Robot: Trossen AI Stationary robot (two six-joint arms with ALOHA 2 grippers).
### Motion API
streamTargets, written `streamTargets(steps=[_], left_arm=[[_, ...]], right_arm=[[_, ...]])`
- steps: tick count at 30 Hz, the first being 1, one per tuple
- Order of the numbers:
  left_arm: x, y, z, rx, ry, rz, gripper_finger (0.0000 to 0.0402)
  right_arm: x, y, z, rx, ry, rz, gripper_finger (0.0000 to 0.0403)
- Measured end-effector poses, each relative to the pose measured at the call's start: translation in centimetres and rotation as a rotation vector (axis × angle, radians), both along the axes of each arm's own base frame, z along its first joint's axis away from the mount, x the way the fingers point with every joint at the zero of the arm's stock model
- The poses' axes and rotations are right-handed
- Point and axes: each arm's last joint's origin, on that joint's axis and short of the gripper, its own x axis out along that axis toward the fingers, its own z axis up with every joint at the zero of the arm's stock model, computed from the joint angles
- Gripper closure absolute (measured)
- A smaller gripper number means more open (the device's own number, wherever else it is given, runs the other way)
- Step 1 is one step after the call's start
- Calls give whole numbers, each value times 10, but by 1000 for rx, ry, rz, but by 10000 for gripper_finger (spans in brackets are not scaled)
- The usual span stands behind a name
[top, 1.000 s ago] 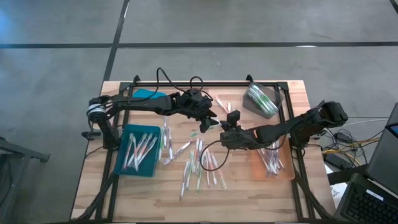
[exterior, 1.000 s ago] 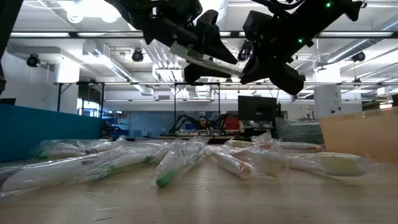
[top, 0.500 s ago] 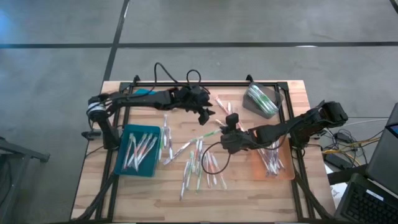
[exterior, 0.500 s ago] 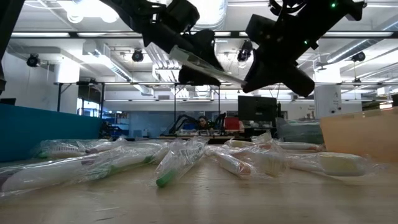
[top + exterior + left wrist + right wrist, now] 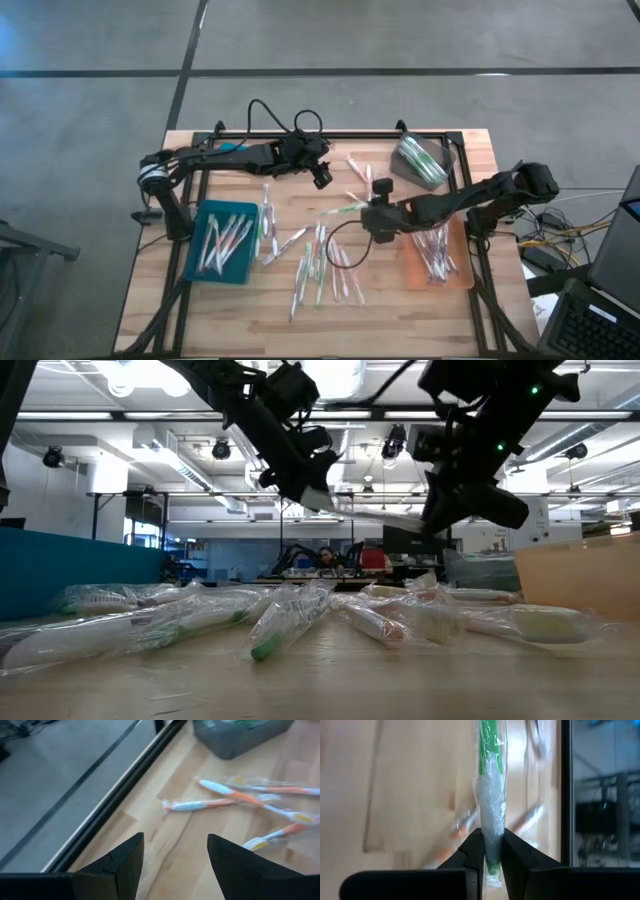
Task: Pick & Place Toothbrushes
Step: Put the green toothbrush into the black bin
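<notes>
Overhead cam looks straight down; low cam level at tabletop; wrist cams close-up; all share table w/ toothbrushes.

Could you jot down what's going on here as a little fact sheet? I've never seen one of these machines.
Left gripper: open, empty, raised over the table's far side
Right gripper: shut on a wrapped green toothbrush, held above the table
Loose toothbrushes: scattered mid-table
Blue tray: holds several
Orange tray: holds several
Grey bin: far right corner
</notes>
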Motion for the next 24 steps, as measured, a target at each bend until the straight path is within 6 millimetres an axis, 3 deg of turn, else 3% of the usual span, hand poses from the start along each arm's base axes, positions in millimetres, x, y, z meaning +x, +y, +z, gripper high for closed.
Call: streamTargets(steps=[12,24], left_arm=[[-7,1,-6,43,84,139,179],[-13,-7,-33,2,72,161,179]], right_arm=[[-11,-27,-4,-21,57,-210,367],[-27,-47,-5,-119,152,-368,367]])
